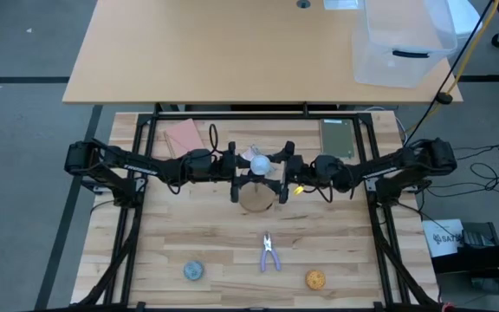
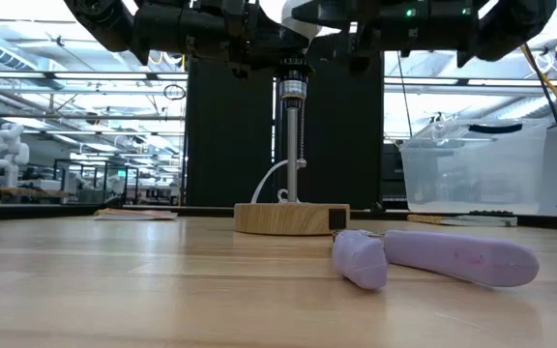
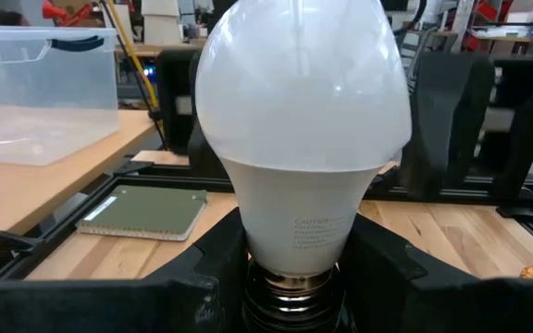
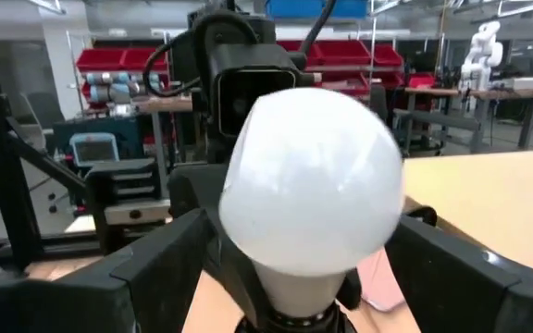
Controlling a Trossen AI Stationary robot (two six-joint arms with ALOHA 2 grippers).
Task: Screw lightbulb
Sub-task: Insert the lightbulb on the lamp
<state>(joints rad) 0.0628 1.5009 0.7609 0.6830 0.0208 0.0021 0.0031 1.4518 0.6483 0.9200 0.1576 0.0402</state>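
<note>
Lightbulb [image 1: 259, 162] upright on top of the lamp post [image 2: 292, 135], dead centre of the table, directly above the round wooden stand [image 1: 255, 199]; silvery screw base [image 3: 290, 287] sits low between dark fingers, how many threads are engaged cannot be told. Left gripper [image 1: 232, 165] in from 9 o'clock, fingers [image 3: 192, 277] clasped on the lamp socket under the bulb, by the left wrist view. Right gripper [image 1: 286, 166] in from 3 o'clock, fingers [image 4: 461, 277] spread wide on either flank of the globe with visible gaps, so judged released, not bearing on the glass. Step in hand, as judged: turning the bulb down into the socket with the right, left holding the socket still. Risks: cross-threading if the bulb is held tilted off the post's axis; stand twisting or the thin post swaying under torque, since nothing visibly pins the base; slip of the pads on smooth frosted glass if grip rides up; the two grippers fouling each other, being close together. Purple pliers [image 1: 269, 253] at 6 o'clock, blue-grey ball [image 1: 194, 271] at 7, orange ball [image 1: 315, 279] at 5, all well apart.
</note>
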